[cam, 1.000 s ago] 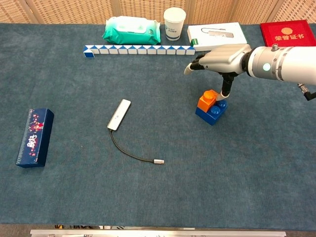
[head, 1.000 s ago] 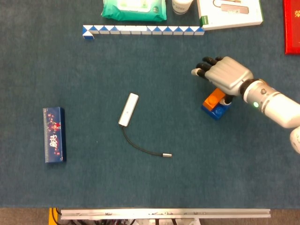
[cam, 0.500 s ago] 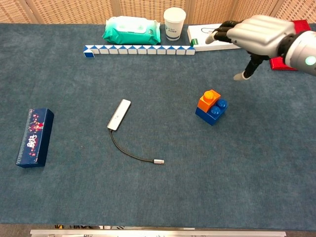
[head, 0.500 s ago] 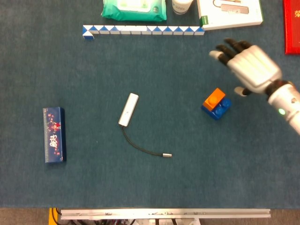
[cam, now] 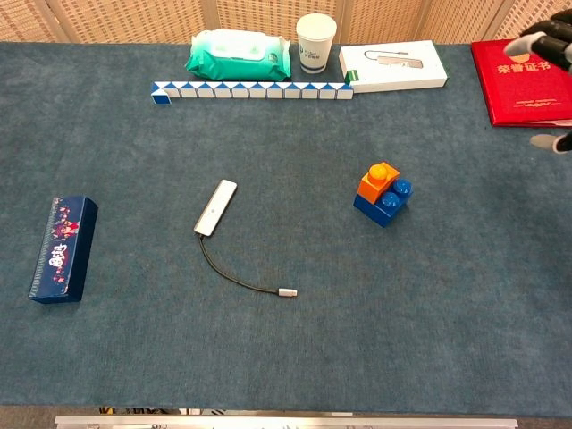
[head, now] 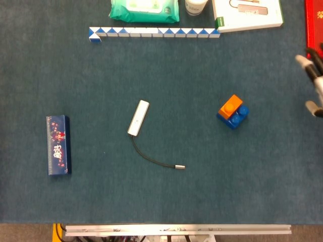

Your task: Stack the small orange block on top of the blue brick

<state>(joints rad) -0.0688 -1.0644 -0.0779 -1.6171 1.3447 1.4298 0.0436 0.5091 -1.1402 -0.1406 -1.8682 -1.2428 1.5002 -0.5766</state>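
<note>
Orange block point(head: 230, 106) apart from spread fingers point(head: 314, 107)

block point(cam: 377, 181) on brick point(cam: 386, 205) | cable adapter point(cam: 216, 207) left of them | box point(cam: 62, 248) far left

a lab-like test table: dark blue felt tabletop point(cam: 465, 313), woven rattan screen point(cam: 134, 18) at 12 o'clock, assorted props laid out.

The small orange block point(cam: 378, 180) is seated on the blue brick point(cam: 385, 204) on the table point(cam: 429, 295). Fingertips of the right robot hand point(cam: 550, 54) are seen at the right edge, well apart from the stack.
</note>
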